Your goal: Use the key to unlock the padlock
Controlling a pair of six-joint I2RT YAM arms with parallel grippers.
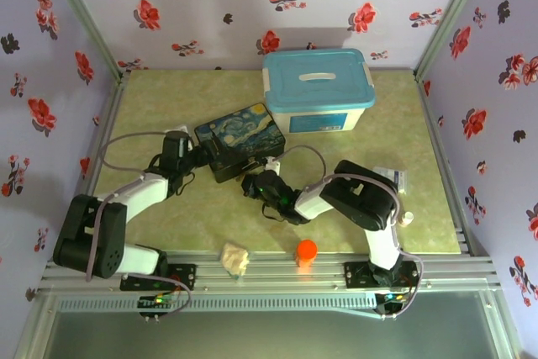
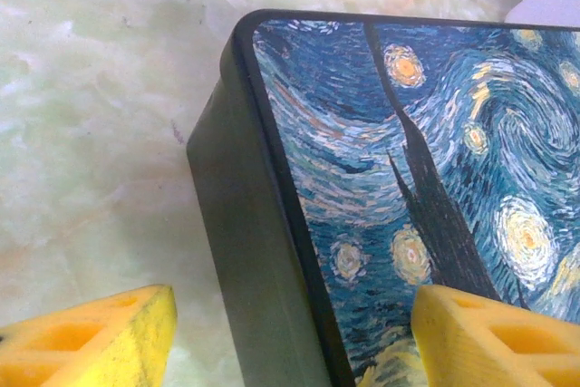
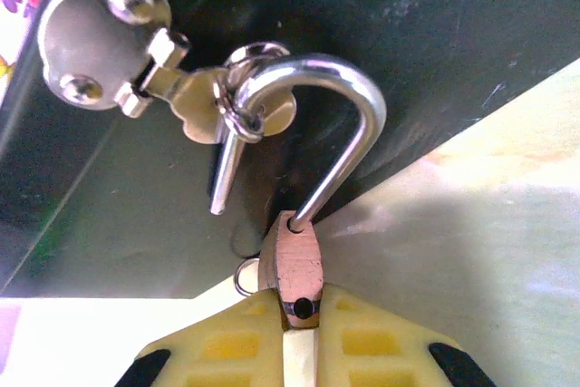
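The painted box (image 1: 239,136) lies mid-table; in the left wrist view its starry lid (image 2: 426,160) and dark side wall show. My left gripper (image 2: 290,346) is open and straddles the box's left edge, one yellow finger (image 2: 86,337) over the table and the other over the lid. My right gripper (image 3: 299,305) is shut on the small brass padlock (image 3: 297,260) at the box's front. Its silver shackle (image 3: 349,97) hooks through the latch (image 3: 195,101). One shackle leg sits in the body; the other hangs free. A thin wire ring (image 3: 243,275) peeks beside the padlock. The key is hidden.
A white bin with a blue lid (image 1: 318,90) stands behind the box. An orange cap (image 1: 307,250) and a crumpled cream lump (image 1: 235,260) sit at the front edge. A small white packet (image 1: 391,178) lies to the right. Flowered walls close in three sides.
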